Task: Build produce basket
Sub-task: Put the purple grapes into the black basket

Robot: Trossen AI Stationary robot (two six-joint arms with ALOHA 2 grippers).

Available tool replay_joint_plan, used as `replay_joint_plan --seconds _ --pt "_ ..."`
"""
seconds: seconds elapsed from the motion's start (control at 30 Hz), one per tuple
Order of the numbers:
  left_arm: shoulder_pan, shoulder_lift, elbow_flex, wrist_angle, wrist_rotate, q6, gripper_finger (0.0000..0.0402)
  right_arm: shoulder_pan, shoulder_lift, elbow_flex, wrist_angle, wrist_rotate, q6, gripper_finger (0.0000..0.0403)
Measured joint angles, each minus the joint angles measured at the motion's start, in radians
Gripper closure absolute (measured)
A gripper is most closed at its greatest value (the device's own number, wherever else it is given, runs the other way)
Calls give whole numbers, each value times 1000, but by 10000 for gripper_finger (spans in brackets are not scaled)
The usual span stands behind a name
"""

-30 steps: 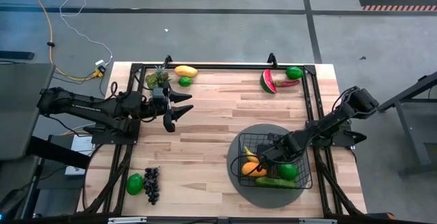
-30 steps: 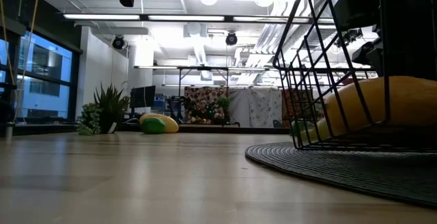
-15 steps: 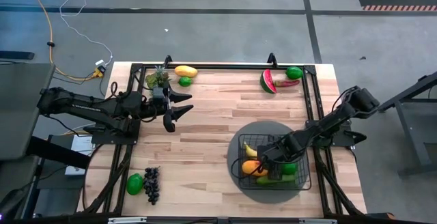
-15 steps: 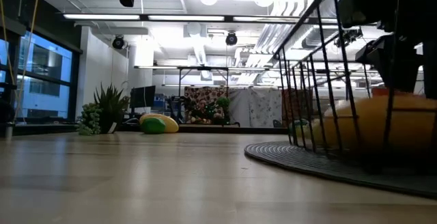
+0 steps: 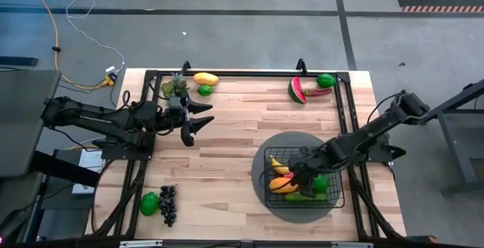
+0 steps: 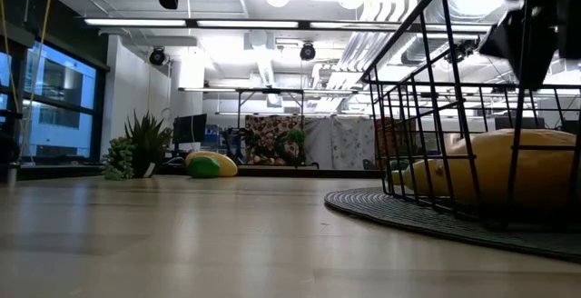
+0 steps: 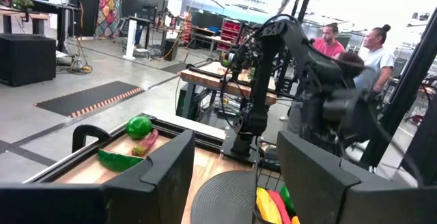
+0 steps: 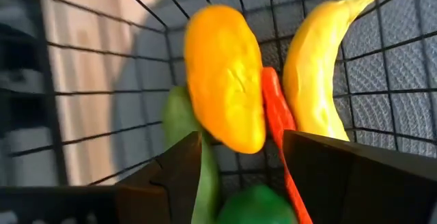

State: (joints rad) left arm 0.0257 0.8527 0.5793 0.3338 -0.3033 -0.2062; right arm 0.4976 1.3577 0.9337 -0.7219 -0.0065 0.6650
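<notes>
Black wire-mesh basket at about five o'clock on the table, seated on a round grey mat. Inside: orange mango, yellow banana, red chili, green pieces beneath. Probably light, hard, smooth plastic, apt to roll or slip; best pinched across the narrow middle. Right gripper hovering over the basket's contents, jaws apart, nothing between them. Left gripper waiting near ten o'clock, jaws spread, empty. Outside: watermelon slice at one o'clock, grapes at seven.
</notes>
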Motion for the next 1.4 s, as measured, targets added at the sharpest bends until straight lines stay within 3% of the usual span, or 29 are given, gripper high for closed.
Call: replay_joint_plan --seconds 0.17,0.4,0.5,0.63,0.8,0.97,1.4 --pt "0 0 0 1 0 0 202 -18 -153 0 23 -8 81 214" --pt "0 0 0 7 1 -3 202 -139 -353 0 101 231 4 214" --pt "0 0 0 9 3 -3 202 -221 -396 0 100 288 -73 214" --pt "0 0 0 9 4 -2 202 -326 -443 -22 141 282 -181 214" --pt "0 0 0 8 2 -1 202 -446 -542 -277 511 142 -202 214" --pt "0 0 0 8 1 -3 202 -530 -583 -428 875 119 -251 214" --pt "0 0 0 5 4 -2 202 -537 -574 -407 922 114 -491 214"
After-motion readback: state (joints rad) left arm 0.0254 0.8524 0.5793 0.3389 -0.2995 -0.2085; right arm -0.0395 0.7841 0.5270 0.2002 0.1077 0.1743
